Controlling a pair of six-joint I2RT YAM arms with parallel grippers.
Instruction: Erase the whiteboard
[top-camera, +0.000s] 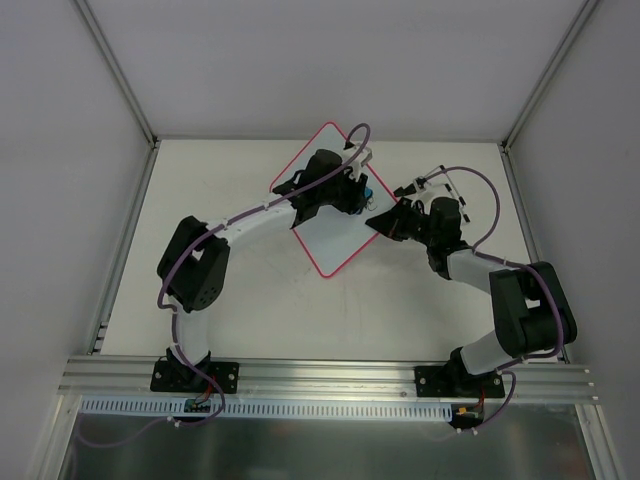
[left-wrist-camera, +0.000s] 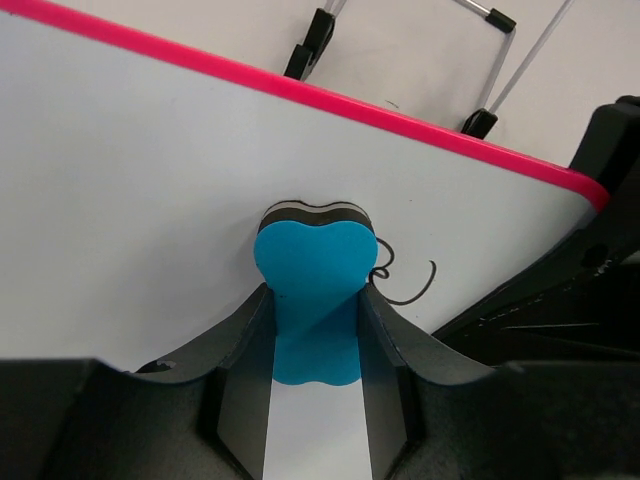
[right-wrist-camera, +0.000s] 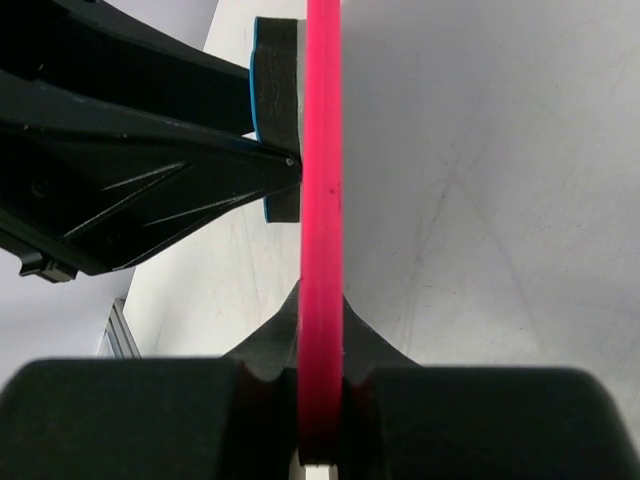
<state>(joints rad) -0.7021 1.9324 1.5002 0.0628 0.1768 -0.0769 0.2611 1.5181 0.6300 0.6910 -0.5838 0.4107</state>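
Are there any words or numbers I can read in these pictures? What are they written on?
None can be read.
The only writing is a black scribble on the whiteboard, beside the blue eraser: just loops, no clear letters.

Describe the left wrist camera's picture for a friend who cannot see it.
The left gripper pinches a blue eraser between two black fingers, holding it against a whiteboard with a pink rim. Just right of the eraser is a small black scribble on the board. Two black clips show beyond the rim.
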